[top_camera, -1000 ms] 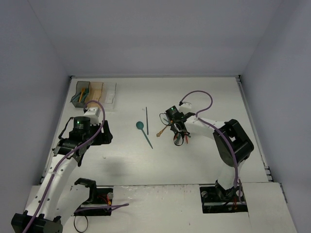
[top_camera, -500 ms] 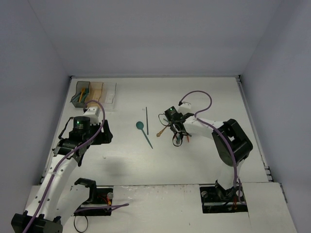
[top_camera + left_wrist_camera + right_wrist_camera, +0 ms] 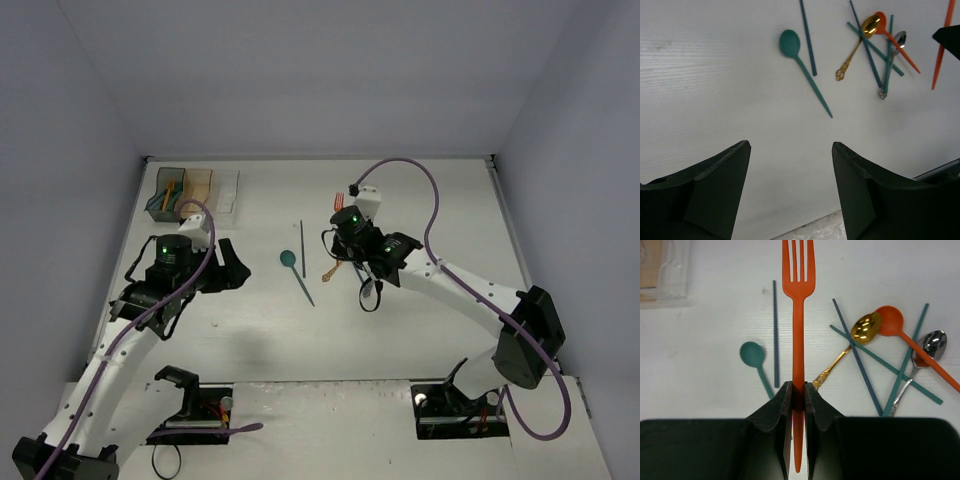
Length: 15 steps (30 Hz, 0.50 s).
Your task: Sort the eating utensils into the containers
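Observation:
My right gripper [image 3: 798, 390] is shut on the handle of an orange fork [image 3: 798, 300], held above the table with its tines pointing away; from above the fork [image 3: 352, 189] shows just beyond the right wrist. Below it lie a teal spoon [image 3: 754, 355], a dark blue stick [image 3: 775, 335], a gold spoon [image 3: 865, 327], an orange spoon [image 3: 890, 320], a silver spoon [image 3: 934, 344] and crossed teal and blue sticks [image 3: 860, 357]. The containers [image 3: 197, 190] stand at the back left. My left gripper [image 3: 790, 150] is open and empty over bare table, near the teal spoon [image 3: 790, 45].
The dark grey bin [image 3: 168, 190] holds a few utensils, and a corner of the clear bin [image 3: 665, 270] shows in the right wrist view. Walls enclose the table on three sides. The right arm's purple cable [image 3: 420, 185] arches over the back middle.
My right gripper has shut on the orange fork and risen from the pile, moving back and left. The left arm has shifted slightly to the right, still open.

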### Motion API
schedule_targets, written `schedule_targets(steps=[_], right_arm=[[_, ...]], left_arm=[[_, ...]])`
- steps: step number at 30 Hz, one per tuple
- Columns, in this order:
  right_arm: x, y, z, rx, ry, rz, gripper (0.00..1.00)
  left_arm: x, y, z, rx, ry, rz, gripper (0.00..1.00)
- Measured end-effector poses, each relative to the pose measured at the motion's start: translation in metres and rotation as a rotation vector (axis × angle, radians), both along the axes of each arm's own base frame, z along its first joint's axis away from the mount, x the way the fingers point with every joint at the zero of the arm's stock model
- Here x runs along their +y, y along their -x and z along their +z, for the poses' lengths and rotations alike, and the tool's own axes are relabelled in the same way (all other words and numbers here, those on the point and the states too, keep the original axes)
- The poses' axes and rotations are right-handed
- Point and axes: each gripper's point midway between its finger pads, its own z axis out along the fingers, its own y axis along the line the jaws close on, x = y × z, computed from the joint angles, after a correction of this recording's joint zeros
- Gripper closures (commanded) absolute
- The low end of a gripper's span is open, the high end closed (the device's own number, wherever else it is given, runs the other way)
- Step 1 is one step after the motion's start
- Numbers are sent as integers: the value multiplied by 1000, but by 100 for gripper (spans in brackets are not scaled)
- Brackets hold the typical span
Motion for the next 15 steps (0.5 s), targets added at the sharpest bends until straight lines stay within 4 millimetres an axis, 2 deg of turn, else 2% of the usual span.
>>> schedule_targets(steps=[4,7,10,15], right_arm=[[18,6,19,-20,-58,31,100],[28,10,28,-17,-105,36,100],[35,12,35,-14,-152,30,100],[41,17,44,-2,-224,12,100]], left_arm=[[-33,0,23,-53,79,-56,38],[-62,0,33,-84,125,-100,38],[-91,-1,37,-107,153,-139,41],[-120,-10,37,-135,171,-155,43]])
